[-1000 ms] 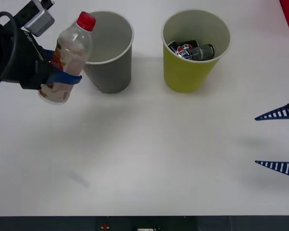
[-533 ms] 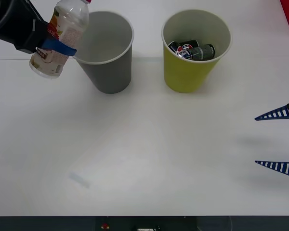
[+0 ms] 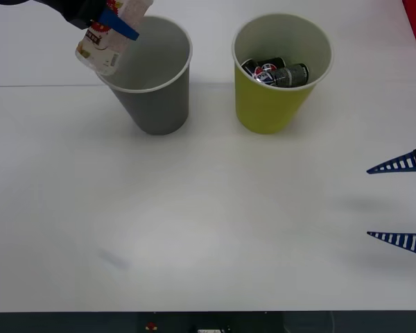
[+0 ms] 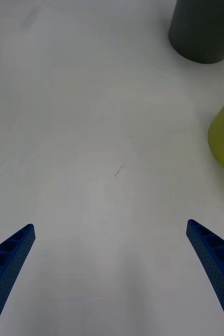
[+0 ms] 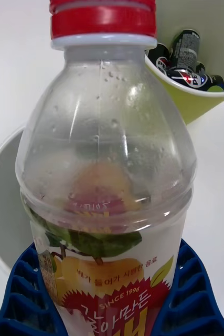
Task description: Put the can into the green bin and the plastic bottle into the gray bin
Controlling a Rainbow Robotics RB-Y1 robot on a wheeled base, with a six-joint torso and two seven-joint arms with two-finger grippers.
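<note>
While the left pincer (image 3: 119, 22) hangs at the far left corner of the front view, its blue ribbed fingers (image 5: 22, 294) pinch the plastic bottle (image 3: 107, 43) around the lower body, across the white label. That bottle sits tilted in the grip, its base jutting out below the fingers and hanging over the near-left part of the rolled rim of the gray bin (image 3: 154, 94), which stands upright on the white surface (image 3: 208, 208) directly beneath the pincer. Seen from the left wrist, the plastic bottle (image 5: 106, 173) rises from between the fingers with its red screw cap (image 5: 103, 20) at the far end, droplets clinging inside its clear wall, and the pale inside of the gray bin (image 5: 4, 210) showing behind it. Beyond the cap lies the green bin (image 5: 195, 89), with dark cans (image 5: 188, 63) resting inside. From the front, the green bin (image 3: 274, 104) stands upright just beside the gray one, apart from it, holding those cans (image 3: 277, 73). Well away from both bins, the right pincer (image 3: 402, 202) hovers well above the right edge of the surface, its two blue fingers (image 4: 7, 262) spread wide with nothing between them.
</note>
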